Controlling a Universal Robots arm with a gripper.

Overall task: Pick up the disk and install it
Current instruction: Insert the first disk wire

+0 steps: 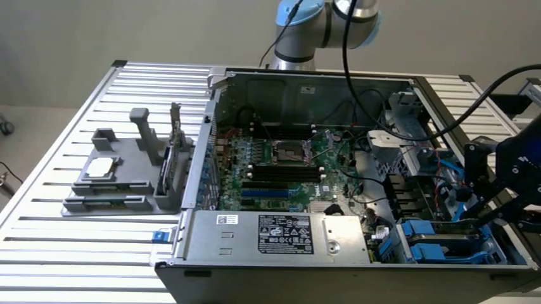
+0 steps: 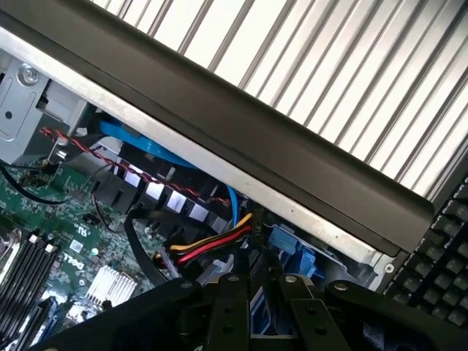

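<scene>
One labelled power supply box [image 1: 287, 233] sat nearest. One flat, blue-framed disk [image 1: 425, 244] lay in the computer case's [image 1: 338, 285] corner bay under one claw [image 1: 478, 217], whose grip I could not tell. One gray tray [image 1: 127, 183] stood beyond on the tabletop [image 1: 50, 253].

Colours here: green motherboard [image 1: 279, 164] with black slots, plain gray tray [image 1: 127, 183], silver ribbed table [image 1: 50, 253], bright blue carriers [image 1: 427, 247], red-yellow-black cable bundle [image 2: 208, 247], all-black gripper [image 2: 262, 289], and a silver power supply box [image 1: 338, 235] with a black-and-white label
</scene>
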